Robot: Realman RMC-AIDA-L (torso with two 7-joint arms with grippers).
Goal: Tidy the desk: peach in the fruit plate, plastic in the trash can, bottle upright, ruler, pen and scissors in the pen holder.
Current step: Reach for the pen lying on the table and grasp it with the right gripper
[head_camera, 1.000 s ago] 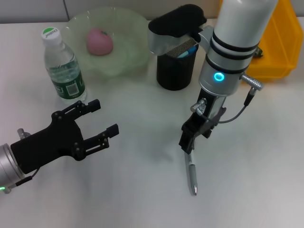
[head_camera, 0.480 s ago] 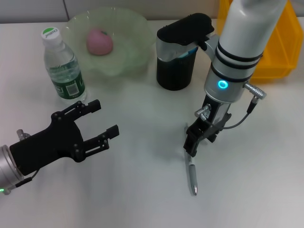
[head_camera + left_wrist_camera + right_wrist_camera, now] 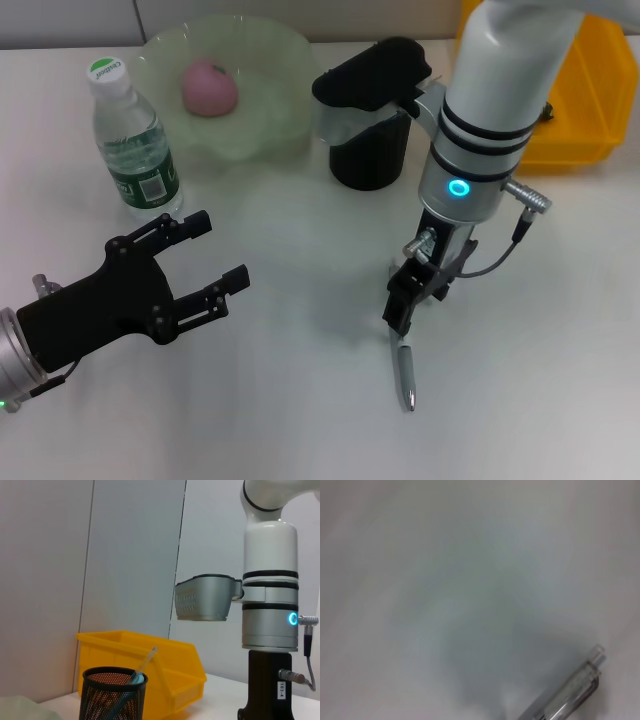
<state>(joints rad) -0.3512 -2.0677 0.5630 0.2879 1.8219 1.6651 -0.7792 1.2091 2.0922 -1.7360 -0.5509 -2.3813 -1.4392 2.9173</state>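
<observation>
Right gripper (image 3: 400,318) low over the top end of the pen (image 3: 405,373), which lies flat on the desk (image 3: 300,420); its finger state unclear. Left gripper (image 3: 205,265) spread open, idle. Best to centre on the barrel before closing.

Pink peach (image 3: 209,87), pale green plate (image 3: 270,60), black mesh holder (image 3: 367,155).

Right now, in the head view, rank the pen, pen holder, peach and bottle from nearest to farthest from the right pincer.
1. Pen: on the table just below the right pincer.
2. Pen holder: behind it, beside the fruit plate.
3. Peach: in the plate, far left.
4. Bottle: upright, farthest left, only slightly beyond the peach.
</observation>
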